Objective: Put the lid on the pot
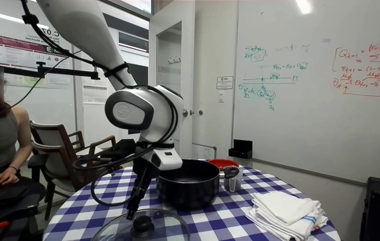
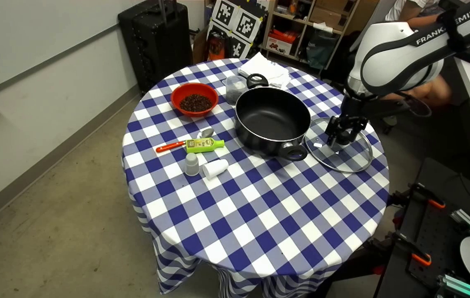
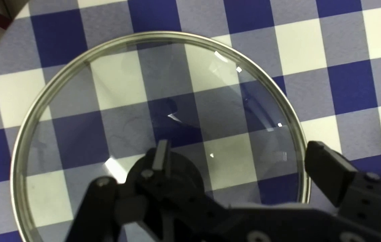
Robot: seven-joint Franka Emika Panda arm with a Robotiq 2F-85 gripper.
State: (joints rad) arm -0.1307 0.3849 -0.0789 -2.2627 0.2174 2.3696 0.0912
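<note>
The lid (image 1: 173,224) is round clear glass with a metal rim and black knob (image 1: 142,226). It lies knob up on the checkered table beside the pot, and also shows in an exterior view (image 2: 355,159) and the wrist view (image 3: 126,84). The wide black pot (image 1: 188,192) stands uncovered, also in an exterior view (image 2: 255,138). My gripper (image 2: 344,133) is low over the lid. In the wrist view its fingers (image 3: 237,158) are wide apart: one overlaps the knob (image 3: 190,168), the other overlaps the rim. Nothing is between them. Contact cannot be told.
The pot's handle (image 2: 292,152) sticks out near the lid. A red bowl (image 2: 195,89), a clear cup (image 2: 235,91) and folded white towels (image 2: 268,71) are around the pot. A green bottle (image 2: 203,145), a red-handled utensil (image 2: 170,147) and small cups (image 2: 216,168) lie farther off.
</note>
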